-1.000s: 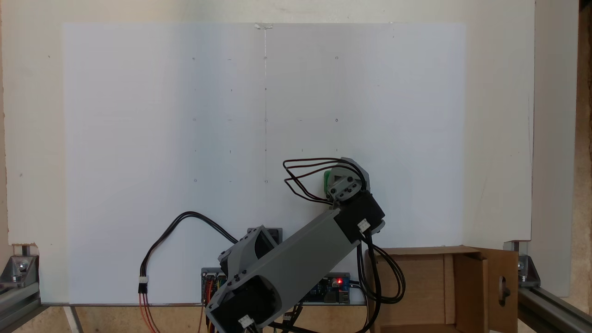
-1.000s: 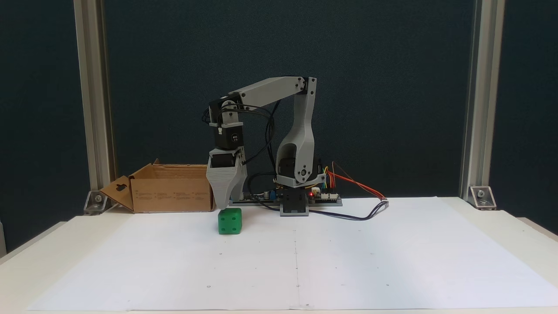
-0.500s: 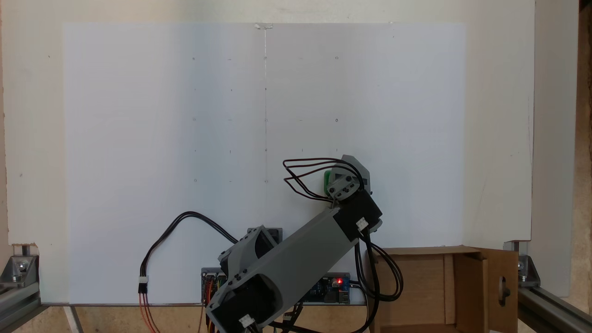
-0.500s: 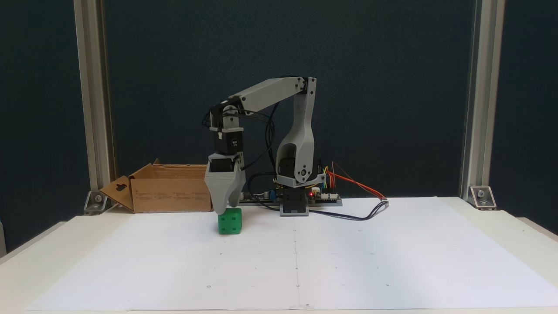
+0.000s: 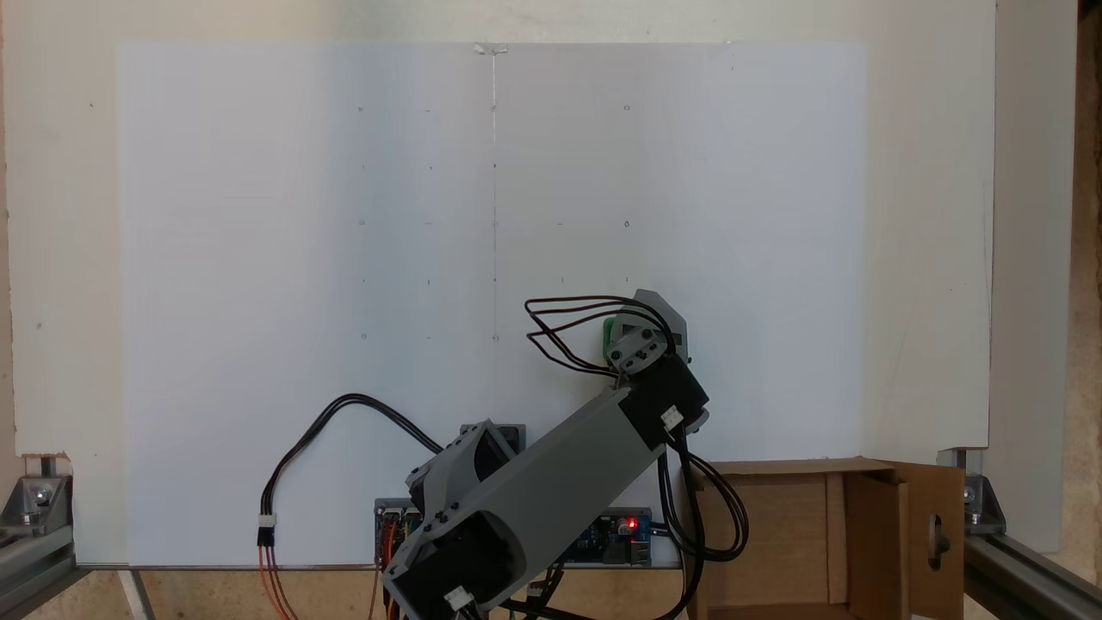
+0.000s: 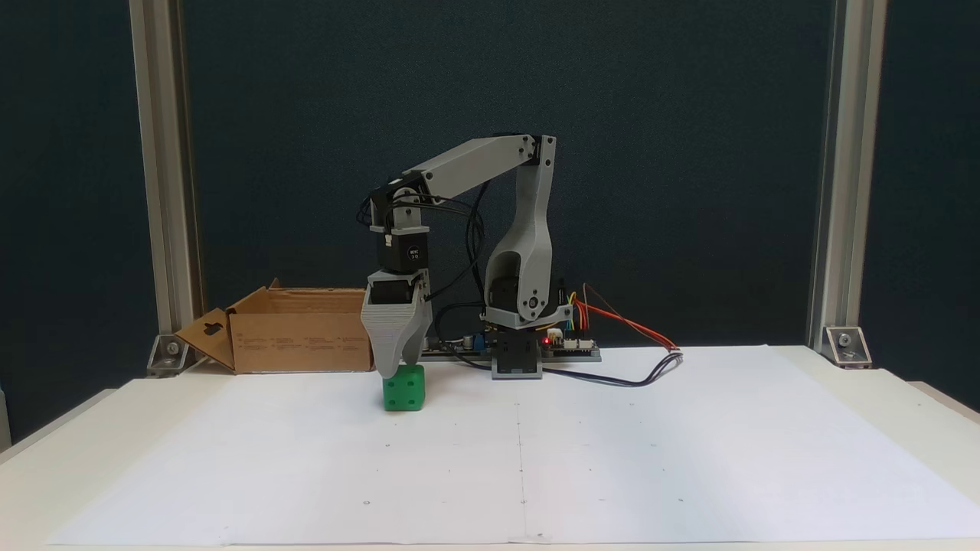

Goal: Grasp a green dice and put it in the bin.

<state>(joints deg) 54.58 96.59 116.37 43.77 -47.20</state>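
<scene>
- Gripper [image 6: 395, 370] points straight down from wrist; tips low, near table level.
- Forearm slopes down from elbow; upper arm near vertical.
- Jaws overlap in both fixed views; opening cannot be judged.

No readable text anywhere. Small round white mark on the black servo [image 6: 406, 256] above the gripper, at about 10 o'clock from the picture's centre, too small to make out. Faint rows of print on the front wall of the bin [image 6: 302, 342], at about 9 o'clock, likewise illegible.
</scene>
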